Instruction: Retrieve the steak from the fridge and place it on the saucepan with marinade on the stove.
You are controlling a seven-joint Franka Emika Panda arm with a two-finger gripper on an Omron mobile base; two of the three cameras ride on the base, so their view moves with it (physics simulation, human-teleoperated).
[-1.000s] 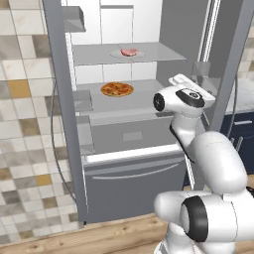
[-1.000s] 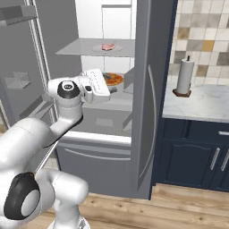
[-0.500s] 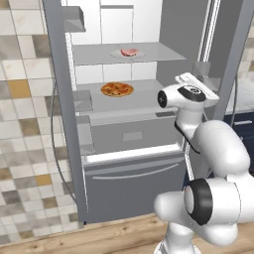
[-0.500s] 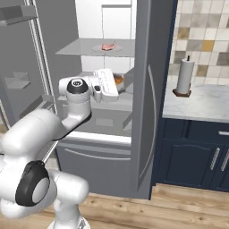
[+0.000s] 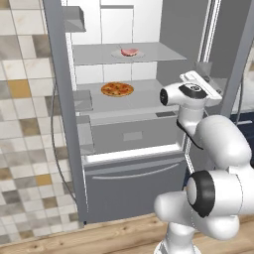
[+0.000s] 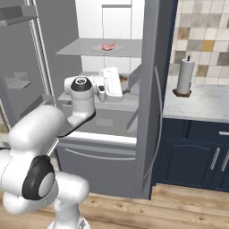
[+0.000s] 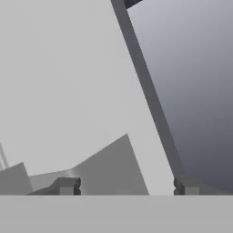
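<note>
The fridge [image 5: 129, 149] stands with both doors swung wide, its white interior and grey shelves in plain sight. The steak [image 5: 130, 52] lies on a small plate [image 5: 128, 55] on the upper shelf, a little right of the middle; from the right base view the steak [image 6: 108, 46] sits towards the front of that shelf. One shelf below rests a round orange-topped pizza [image 5: 117, 89], left of the middle and well apart from the meat.

The arm is raised in front of the fridge's open right side, its hand level with the pizza shelf. The pincer [image 7: 126, 186] shows at the bottom of the hand view as two dark fingertips [image 7: 67, 186] standing well apart, with only pale fridge wall and a grey ledge between them; it appears to hold nothing, though the tips are barely in frame and the exact gap is hard to judge. In the right base view the hand's white body sits just before the lower shelf's edge, clear of the steak above.

On the desk [image 6: 197, 105] to the fridge's right stands a paper towel roll [image 6: 184, 77] on a dark holder.
</note>
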